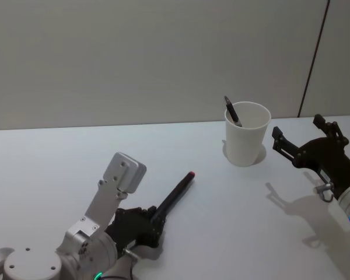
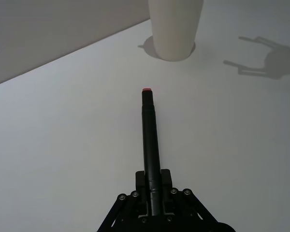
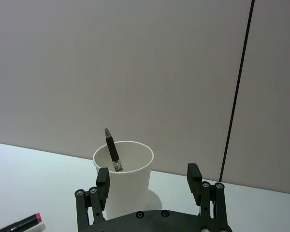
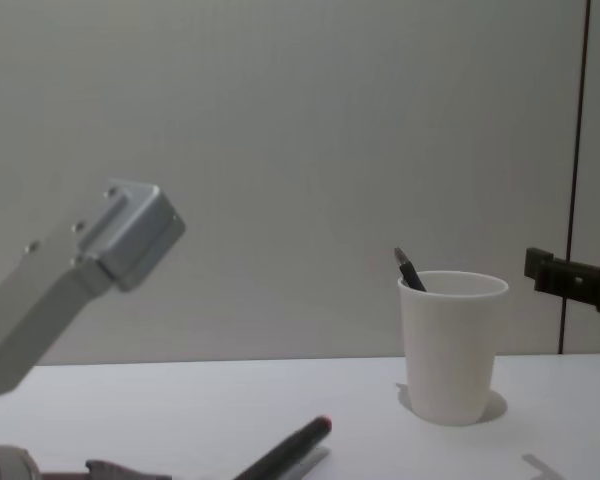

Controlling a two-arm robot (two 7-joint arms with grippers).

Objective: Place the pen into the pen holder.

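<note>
left pincer (image 2: 152,182) clamped on slim black pen with red tip (image 2: 150,140), well short of tall white paper cup (image 1: 247,139) | right pincer (image 3: 148,175) open, just beside cup | next: lift, tilt pen upright, lower inside rim, clear of dark pen (image 1: 232,111) in cup

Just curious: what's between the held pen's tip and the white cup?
Nothing: bare table separates the pen in the left gripper from the cup, left wrist view.

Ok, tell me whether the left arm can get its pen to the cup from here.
Probably yes. The left gripper is shut on the pen, aimed at the cup, with nothing on the table between. The right gripper hangs open beside the cup, not touching it, and the other pen inside leaves room.
</note>
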